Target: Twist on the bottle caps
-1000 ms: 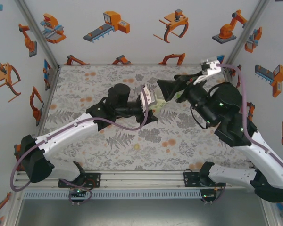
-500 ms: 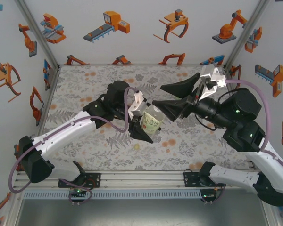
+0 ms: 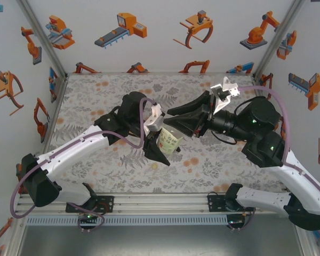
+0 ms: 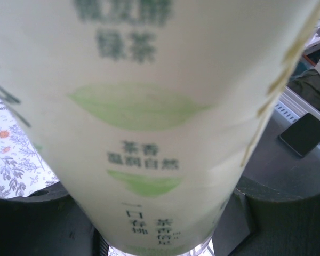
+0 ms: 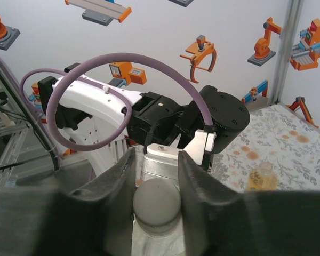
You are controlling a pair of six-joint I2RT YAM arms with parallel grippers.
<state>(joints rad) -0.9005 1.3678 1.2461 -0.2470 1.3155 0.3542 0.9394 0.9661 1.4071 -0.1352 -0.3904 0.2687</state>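
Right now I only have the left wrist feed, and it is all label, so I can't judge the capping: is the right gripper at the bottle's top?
Observer: Yes. From above, the right gripper reaches the top of the bottle, whose body the left gripper holds.
Operator: Is a cap on it?
Observer: The right wrist view shows a round pale cap on the neck, with a finger against each side and no gap that I can see.
Operator: Any other bottle around?
Observer: In that same view an amber bottle stands on the floral cloth, clear of both grippers.
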